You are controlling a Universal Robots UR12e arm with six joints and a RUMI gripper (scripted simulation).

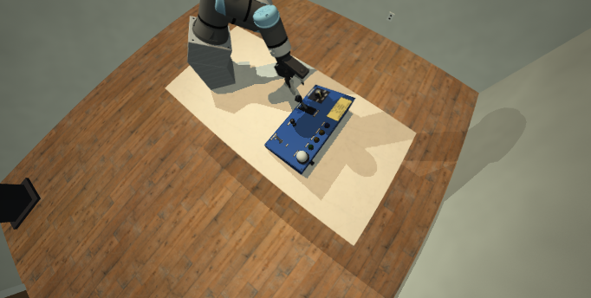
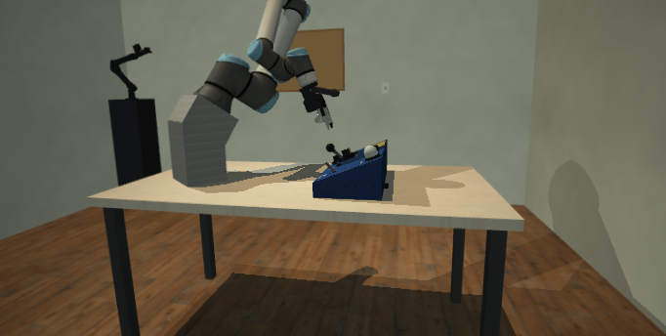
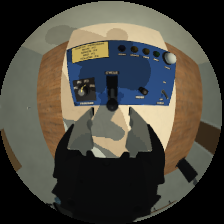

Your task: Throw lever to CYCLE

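A blue sloped console [image 1: 309,127] sits on the light table, also seen in the side view [image 2: 355,176]. Its lever [image 1: 298,98] is a black stick with a ball knob in a slot marked CYCLE at the far end; it leans toward the console's low edge in the wrist view [image 3: 111,97] and stands up in the side view [image 2: 330,147]. My gripper [image 1: 291,84] hovers above and just behind the lever, clearly apart from it in the side view [image 2: 328,124]. Its fingers stand partly apart with nothing between them.
The console also carries a white ball knob [image 3: 171,58], a row of dark buttons [image 3: 140,50], a rotary switch [image 3: 82,90], a small knob [image 3: 142,91], a toggle [image 3: 164,95] and a yellow label [image 3: 90,52]. The grey arm pedestal [image 2: 197,142] stands on the table's left end.
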